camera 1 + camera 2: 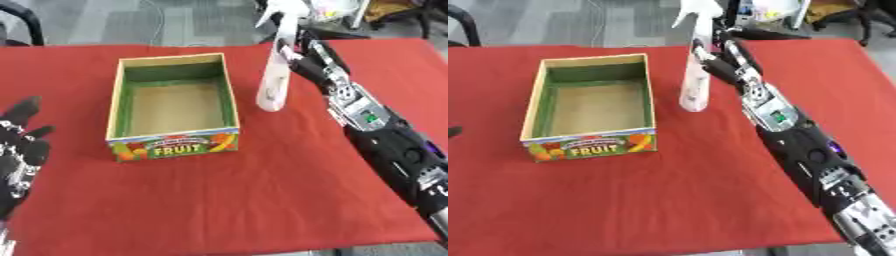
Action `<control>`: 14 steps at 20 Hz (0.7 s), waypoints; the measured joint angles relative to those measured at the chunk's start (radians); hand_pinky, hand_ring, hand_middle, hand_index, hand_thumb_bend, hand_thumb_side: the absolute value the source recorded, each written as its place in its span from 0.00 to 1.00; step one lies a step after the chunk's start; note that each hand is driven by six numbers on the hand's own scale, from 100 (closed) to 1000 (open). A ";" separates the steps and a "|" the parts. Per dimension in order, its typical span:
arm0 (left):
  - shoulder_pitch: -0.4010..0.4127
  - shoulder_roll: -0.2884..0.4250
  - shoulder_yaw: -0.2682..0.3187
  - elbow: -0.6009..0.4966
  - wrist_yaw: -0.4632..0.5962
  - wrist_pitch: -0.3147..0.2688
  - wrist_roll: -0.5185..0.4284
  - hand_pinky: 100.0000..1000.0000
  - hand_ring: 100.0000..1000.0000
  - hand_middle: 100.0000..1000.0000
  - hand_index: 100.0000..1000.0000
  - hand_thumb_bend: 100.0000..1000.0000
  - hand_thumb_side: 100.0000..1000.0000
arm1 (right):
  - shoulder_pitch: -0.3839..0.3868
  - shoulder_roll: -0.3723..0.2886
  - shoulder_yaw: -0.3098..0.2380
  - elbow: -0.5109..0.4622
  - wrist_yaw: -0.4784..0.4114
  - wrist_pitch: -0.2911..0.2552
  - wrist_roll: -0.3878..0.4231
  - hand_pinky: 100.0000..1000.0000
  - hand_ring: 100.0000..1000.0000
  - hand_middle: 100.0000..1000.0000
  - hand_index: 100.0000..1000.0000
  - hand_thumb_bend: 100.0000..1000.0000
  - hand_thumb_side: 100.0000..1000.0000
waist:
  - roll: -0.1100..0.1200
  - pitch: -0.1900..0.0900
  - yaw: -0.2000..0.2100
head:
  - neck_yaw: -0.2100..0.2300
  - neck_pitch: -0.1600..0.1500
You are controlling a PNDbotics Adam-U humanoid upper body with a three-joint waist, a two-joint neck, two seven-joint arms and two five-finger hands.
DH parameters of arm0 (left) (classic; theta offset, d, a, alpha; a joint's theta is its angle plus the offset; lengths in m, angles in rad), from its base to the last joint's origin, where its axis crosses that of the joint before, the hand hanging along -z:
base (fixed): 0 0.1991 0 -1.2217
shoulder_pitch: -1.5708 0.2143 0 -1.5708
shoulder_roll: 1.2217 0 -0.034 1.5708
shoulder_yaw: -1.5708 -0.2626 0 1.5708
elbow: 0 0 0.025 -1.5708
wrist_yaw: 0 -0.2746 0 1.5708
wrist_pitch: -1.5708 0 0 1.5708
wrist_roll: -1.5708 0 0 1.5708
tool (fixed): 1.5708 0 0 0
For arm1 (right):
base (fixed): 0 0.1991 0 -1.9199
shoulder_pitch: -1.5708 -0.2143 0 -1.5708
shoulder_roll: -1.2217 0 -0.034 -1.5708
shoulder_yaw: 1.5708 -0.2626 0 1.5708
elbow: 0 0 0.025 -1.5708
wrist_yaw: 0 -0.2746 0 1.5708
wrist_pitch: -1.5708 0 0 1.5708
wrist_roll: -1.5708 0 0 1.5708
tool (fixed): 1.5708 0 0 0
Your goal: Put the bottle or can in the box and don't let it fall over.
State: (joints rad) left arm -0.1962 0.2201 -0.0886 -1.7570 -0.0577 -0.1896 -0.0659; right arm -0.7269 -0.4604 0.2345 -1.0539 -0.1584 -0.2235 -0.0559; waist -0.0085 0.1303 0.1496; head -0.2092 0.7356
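- My left hand (19, 145) hovers near the lower left corner, fingers straight and spread, holding nothing.
- The box (172, 145), labelled FRUIT on its near wall, sits open-topped on the red-covered bench (262, 200), its shape nearly square.
- Just right of the box's far end, the white spray bottle (695, 85) stands nearly upright, nozzle up and pointing left, long axis vertical with a slight tilt.
- My right hand (724, 62) has its fingers spread open round the bottle's upper body from the right.
- The box's right wall stands between bottle and box interior.
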 measured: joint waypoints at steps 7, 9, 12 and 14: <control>-0.005 0.000 0.000 0.000 0.000 0.000 -0.001 0.82 1.00 0.90 0.90 0.52 0.64 | -0.023 0.013 -0.001 0.027 0.006 -0.008 -0.002 0.86 1.00 1.00 1.00 0.00 0.47 | 0.001 0.004 0.005 | -0.005 0.000; -0.005 0.000 0.000 0.000 0.000 0.000 -0.002 0.82 1.00 0.90 0.90 0.52 0.64 | -0.030 0.017 -0.003 0.036 0.009 -0.009 -0.002 0.85 1.00 1.00 1.00 0.00 0.47 | 0.003 0.006 0.008 | -0.006 0.000; -0.007 -0.001 0.000 0.000 0.000 -0.001 -0.003 0.82 1.00 0.90 0.90 0.52 0.64 | -0.040 0.018 -0.006 0.052 0.014 -0.010 -0.003 0.85 1.00 1.00 1.00 0.00 0.46 | 0.006 0.008 0.013 | -0.009 -0.001; -0.007 -0.001 -0.001 0.000 0.000 -0.001 -0.003 0.82 1.00 0.90 0.90 0.52 0.64 | -0.047 0.021 -0.008 0.063 0.017 -0.012 -0.004 0.85 1.00 1.00 1.00 0.00 0.46 | 0.006 0.010 0.015 | -0.011 -0.001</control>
State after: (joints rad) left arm -0.2036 0.2193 -0.0892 -1.7570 -0.0577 -0.1904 -0.0694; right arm -0.7742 -0.4399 0.2269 -0.9906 -0.1413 -0.2355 -0.0601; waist -0.0026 0.1408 0.1650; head -0.2200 0.7344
